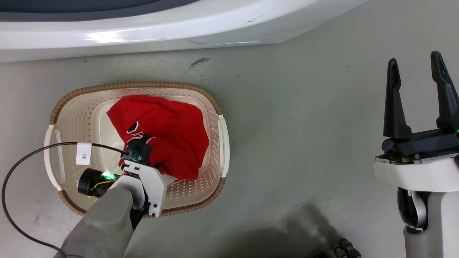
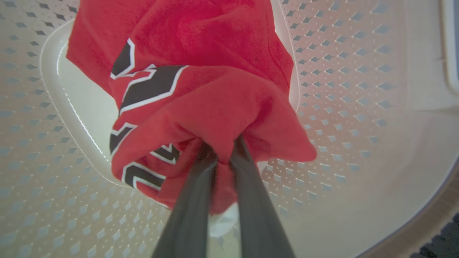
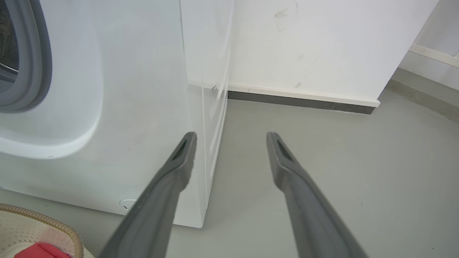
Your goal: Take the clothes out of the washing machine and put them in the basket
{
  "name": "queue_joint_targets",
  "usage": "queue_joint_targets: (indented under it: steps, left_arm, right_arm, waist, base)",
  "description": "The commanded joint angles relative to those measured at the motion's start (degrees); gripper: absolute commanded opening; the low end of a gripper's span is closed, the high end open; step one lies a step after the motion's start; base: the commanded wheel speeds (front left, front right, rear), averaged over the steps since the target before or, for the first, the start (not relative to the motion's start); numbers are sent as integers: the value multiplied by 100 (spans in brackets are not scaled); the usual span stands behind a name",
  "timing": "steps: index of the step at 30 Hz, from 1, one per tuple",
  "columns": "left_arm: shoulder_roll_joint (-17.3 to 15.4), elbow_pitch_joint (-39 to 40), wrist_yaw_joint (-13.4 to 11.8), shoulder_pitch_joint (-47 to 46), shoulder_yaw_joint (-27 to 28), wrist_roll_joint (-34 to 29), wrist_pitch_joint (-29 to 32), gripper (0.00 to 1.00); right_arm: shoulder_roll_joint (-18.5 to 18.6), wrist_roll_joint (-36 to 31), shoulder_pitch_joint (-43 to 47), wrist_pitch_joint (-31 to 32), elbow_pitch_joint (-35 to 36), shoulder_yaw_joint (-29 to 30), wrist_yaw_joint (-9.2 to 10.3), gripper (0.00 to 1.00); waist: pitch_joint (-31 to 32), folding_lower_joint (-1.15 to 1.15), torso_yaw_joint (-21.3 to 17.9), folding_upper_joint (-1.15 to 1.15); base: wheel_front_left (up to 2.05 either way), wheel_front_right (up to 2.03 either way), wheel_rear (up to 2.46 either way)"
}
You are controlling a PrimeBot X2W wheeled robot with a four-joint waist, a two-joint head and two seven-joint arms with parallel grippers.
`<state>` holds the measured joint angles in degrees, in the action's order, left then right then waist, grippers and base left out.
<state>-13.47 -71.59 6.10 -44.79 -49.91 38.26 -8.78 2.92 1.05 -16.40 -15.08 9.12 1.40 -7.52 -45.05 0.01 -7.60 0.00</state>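
Red garment (image 2: 215,89) with black-and-white lettering lies bunched inside basket (image 1: 136,85), on floor (image 1: 304,125) before washing machine (image 1: 143,36). Left gripper (image 2: 222,147) clamped on fabric fold, low in basket. Step in hand: release. Spread fingers (image 2: 193,200) fully, lift straight up, confirm cloth not snagged. White patch (image 2: 222,222) beneath garment possibly second item; unclear. Right gripper (image 1: 414,59) spread, empty, well apart over bare floor.

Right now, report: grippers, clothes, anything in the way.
Left gripper shut on red lettered fabric garment, inside cream perforated plastic basket. Right gripper open, empty, above grey floor. Black cable crosses basket's left end.
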Motion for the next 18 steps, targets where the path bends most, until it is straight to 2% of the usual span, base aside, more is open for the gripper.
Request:
queue_joint_targets:
  steps: [1,3,4,5,6,12,18]
  left_arm:
    - [33,-38,27,-19,-4,33,47,0]
    - [56,-89,39,-6,-46,25,109,0]
    - [73,-111,47,22,-34,71,151,13]
    - [84,-127,53,49,-40,76,162,97]
    - [88,-139,60,69,-41,92,152,100]
    - [163,-176,12,259,50,195,-415,100]
    - [257,-4,-43,488,257,314,-634,100]
  right_arm:
    - [-8,17,-73,-14,24,16,5,100]
    - [-8,11,-97,-14,-4,10,6,100]
    - [-8,4,-114,-14,-23,-1,6,100]
    - [-8,-3,-128,-14,-35,-15,6,100]
    - [-8,-7,-131,-14,-41,-26,6,100]
    - [-8,-42,86,-14,-122,-95,6,100]
    - [-7,-50,321,-14,-220,-119,5,100]
  waist:
    - [-23,-1,-3,0]
    - [-15,-1,3,0]
    - [6,-1,9,0]
    - [41,-1,15,0]
    - [83,-1,19,0]
    - [712,-1,121,0]
    - [1325,-1,223,0]
  base:
    - [0,0,0]
    - [0,0,0]
    - [0,0,0]
    - [0,0,0]
    - [0,0,0]
    - [0,0,0]
    - [0,0,0]
